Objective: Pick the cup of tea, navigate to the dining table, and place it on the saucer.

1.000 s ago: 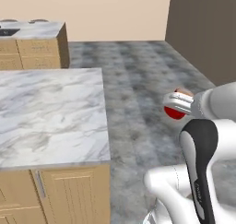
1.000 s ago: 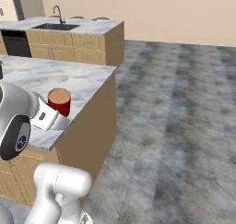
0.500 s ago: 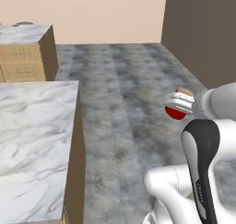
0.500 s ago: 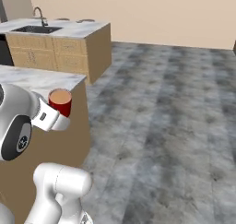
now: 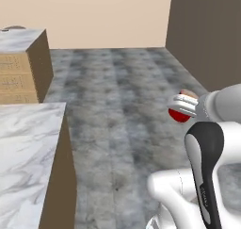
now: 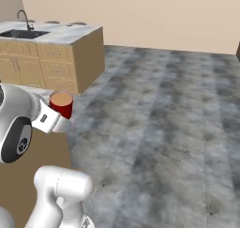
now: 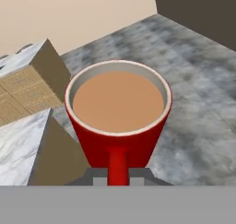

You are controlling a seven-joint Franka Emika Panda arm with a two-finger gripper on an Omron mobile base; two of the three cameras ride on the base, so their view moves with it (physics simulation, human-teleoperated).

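Observation:
The cup of tea [image 7: 117,112] is a glossy red mug full of pale brown tea, held upright in the air over the floor. My gripper [image 7: 118,174] is shut on its handle. From the left base the cup [image 5: 179,114] pokes out beyond my gripper [image 5: 187,103] at the right. From the right base the cup [image 6: 61,102] sits just above my gripper [image 6: 50,118]. The dining table [image 6: 70,34], marble-topped with a black sink [image 6: 21,34] and chrome faucet [image 6: 22,19], stands far off at the upper left. Grey curved shapes show at its far edge; I cannot tell the saucer on it.
A second marble counter [image 5: 26,148] with tan wood sides stands close on my left. Grey mottled floor [image 6: 164,119] stretches wide ahead and to the right. A dark brown wall [image 5: 207,30] rises at the far right, a beige wall [image 6: 140,11] at the back.
The whole scene has slid left in both base views: the base has moved, and the near counter has dropped toward the left edge. The cup stays held the same way.

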